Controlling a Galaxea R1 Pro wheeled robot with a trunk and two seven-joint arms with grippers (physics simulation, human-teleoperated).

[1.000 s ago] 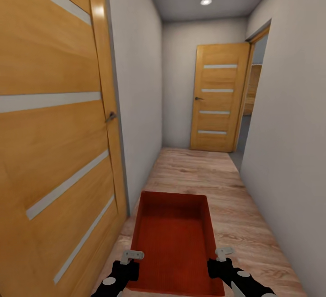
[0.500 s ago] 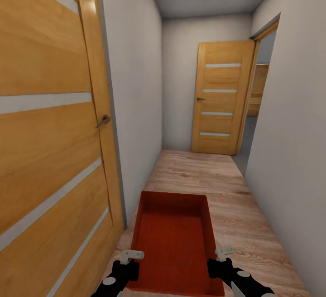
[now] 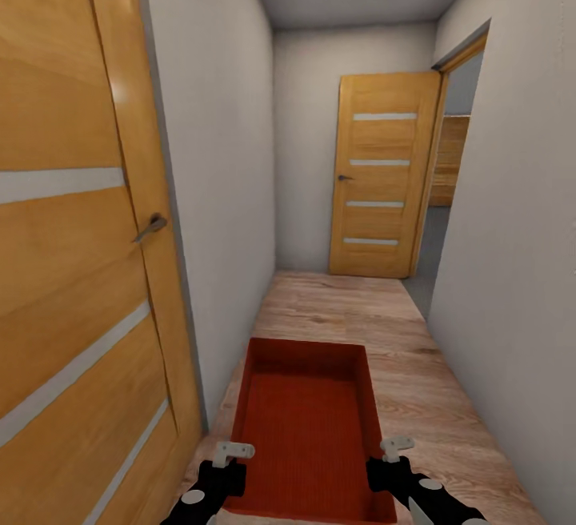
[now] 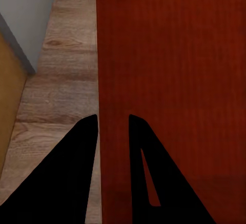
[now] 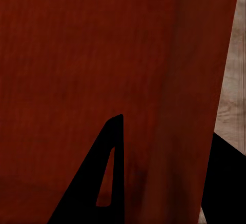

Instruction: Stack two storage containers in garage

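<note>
An orange-red storage container hangs low in front of me over the pale wood-plank floor of a narrow hallway. It is held by its two long walls. My left gripper is shut on the left wall, and my right gripper is shut on the right wall. In the left wrist view the gripper straddles the container wall, one finger outside and one inside. The right wrist view shows that gripper astride the other wall of the container. The living room is out of view.
A wood-panelled door with a handle stands close on my left. White walls bound both sides. Another panelled door stands at the hallway's end, beside a doorway onto grey flooring; whether that is the garage I cannot tell.
The whole view has shifted: the left door and its handle slid leftward and the far end looks nearer. Container and grippers keep the same place in the view.
</note>
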